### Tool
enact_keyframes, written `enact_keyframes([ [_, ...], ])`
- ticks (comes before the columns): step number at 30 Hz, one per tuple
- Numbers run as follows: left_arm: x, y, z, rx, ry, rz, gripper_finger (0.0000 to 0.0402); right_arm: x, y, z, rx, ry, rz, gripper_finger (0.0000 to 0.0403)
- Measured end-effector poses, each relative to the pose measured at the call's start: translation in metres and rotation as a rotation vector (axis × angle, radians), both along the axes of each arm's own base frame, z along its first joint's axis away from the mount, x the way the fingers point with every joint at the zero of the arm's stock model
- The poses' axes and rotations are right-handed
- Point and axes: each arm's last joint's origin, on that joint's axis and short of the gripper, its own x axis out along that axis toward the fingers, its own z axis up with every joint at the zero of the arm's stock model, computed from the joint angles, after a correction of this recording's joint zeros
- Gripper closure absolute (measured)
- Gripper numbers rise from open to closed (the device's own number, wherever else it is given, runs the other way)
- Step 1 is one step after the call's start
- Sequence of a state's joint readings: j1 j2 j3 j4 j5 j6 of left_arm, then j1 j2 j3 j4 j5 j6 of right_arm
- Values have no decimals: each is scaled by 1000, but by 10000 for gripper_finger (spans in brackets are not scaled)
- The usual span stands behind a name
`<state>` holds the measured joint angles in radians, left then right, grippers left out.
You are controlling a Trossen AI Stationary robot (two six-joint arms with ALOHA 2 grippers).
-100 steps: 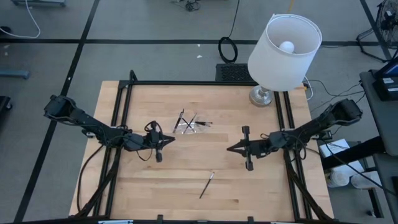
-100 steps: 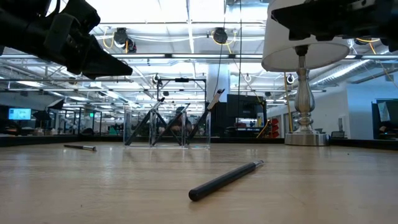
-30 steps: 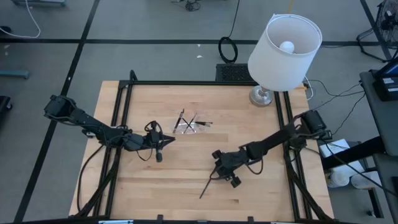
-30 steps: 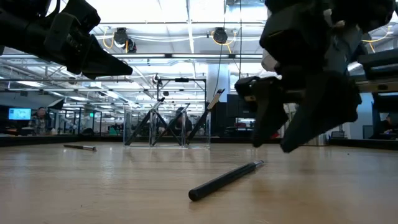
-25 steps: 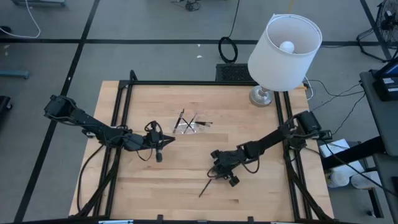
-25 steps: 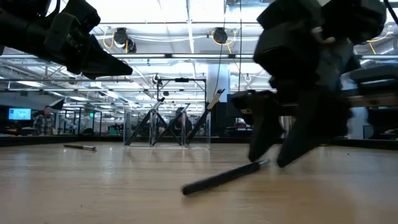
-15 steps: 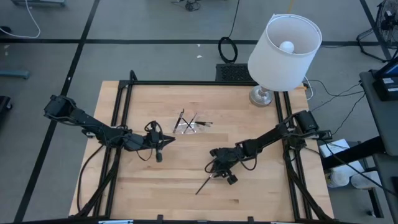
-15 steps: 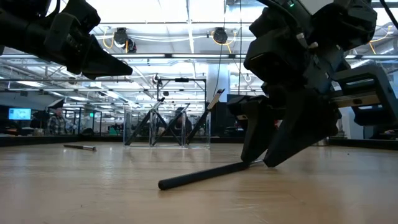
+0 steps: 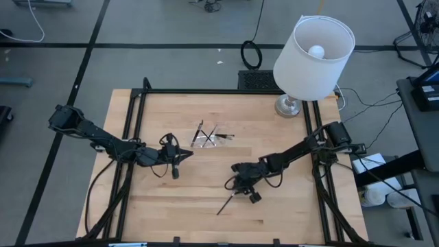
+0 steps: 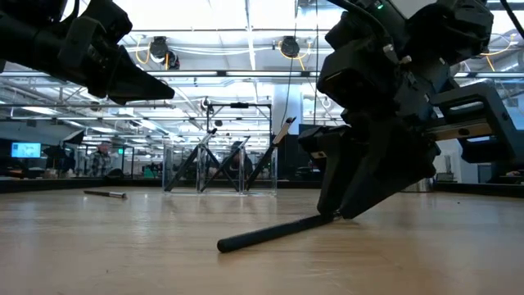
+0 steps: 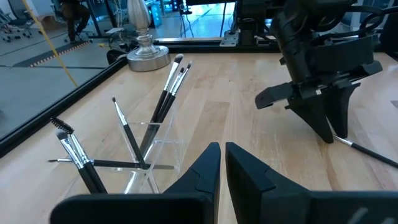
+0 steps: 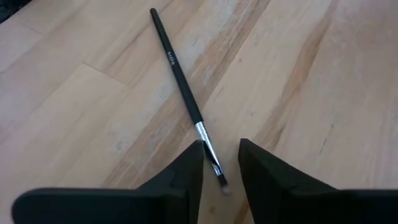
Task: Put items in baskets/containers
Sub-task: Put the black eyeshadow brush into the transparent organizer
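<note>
A thin black brush point(image 9: 226, 204) with a metal ferrule lies flat on the wood near the table's front middle. My right gripper point(image 12: 221, 144) is down at its bristle end, fingers open with a narrow gap on one side of the ferrule. The clear container point(image 9: 209, 139) stands at the table's middle, with several brushes leaning in it point(image 11: 152, 146). My left gripper point(image 9: 186, 154) hovers just left of the container, shut on nothing point(image 11: 222, 146). Another brush point(image 10: 105, 194) lies on the table, seen far left in the low view. My right gripper comes slanting down from the table's right side. One finger point(image 12: 189, 163) lies against the brush's metal ferrule point(image 12: 204, 138), just behind the bristles. The other finger point(image 12: 252, 158) stands apart from it. The brush lies flat on the table point(image 10: 278, 232), its handle running away ahead of the fingers.
A white-shaded lamp point(image 9: 312, 51) stands at the table's far right corner, its base point(image 9: 288, 106) on the wood. A black frame point(image 9: 134, 123) runs along the table's left, right and far edges. Bare wood lies around the brush at the front.
My right gripper has come down and gone a little toward the table's left edge onto the brush's bristle end, and its fingers have moved apart. The brush has slid a short way toward the left and turned slightly, still flat on the table.
</note>
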<state>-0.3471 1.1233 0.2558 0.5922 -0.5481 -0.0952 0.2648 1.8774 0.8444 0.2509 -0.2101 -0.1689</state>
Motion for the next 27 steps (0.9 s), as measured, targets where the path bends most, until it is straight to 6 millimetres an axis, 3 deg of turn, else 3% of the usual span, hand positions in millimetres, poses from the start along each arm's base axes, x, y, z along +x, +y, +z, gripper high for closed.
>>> enact_keyframes([
  [11,0,0,0,3,1,-1,366,-5,-5,-5,-18,78,-18,346],
  [17,0,0,0,3,1,-1,366,-5,-5,-5,-17,80,-18,395],
  [27,0,0,0,2,1,-1,366,-3,-4,-4,-42,34,13,401],
])
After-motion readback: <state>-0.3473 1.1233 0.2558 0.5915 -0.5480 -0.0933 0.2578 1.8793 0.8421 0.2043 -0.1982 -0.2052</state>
